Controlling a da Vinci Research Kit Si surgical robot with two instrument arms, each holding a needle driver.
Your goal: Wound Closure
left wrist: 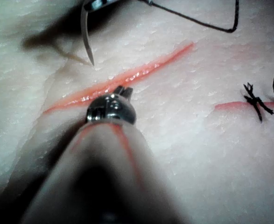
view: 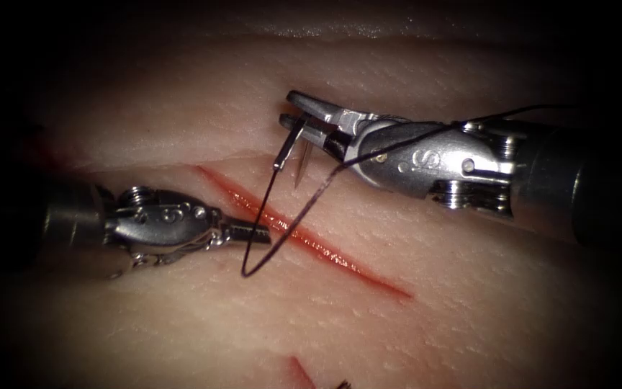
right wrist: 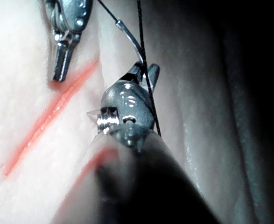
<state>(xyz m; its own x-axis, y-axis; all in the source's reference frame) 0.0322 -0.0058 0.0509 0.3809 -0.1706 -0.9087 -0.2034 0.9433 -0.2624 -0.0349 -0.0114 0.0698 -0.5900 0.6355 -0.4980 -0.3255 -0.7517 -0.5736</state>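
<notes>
My right tool (view: 295,109) is shut on the curved needle (view: 301,162) near the middle of its curve. Both needle ends hang below the jaws, and the tip hovers just above the tissue (view: 469,302) on the right side of the cut (view: 340,259), not in it. Dark thread (view: 253,252) drops from the needle's tail, loops across the cut and climbs back over the right tool's wrist. My left tool (view: 253,232) lies low on the left side, shut on nothing, its tip at the cut's edge. The needle (left wrist: 85,32) and left jaws (left wrist: 122,90) show in the left wrist view. The right tool (right wrist: 144,72) grips the needle (right wrist: 129,35) in its own view.
Red fluid lines the open cut (left wrist: 127,77). A second short cut with dark knotted stitches (left wrist: 254,100) lies beyond it in the left wrist view. The left tool (right wrist: 62,58) shows in the right wrist view beside the cut (right wrist: 52,109).
</notes>
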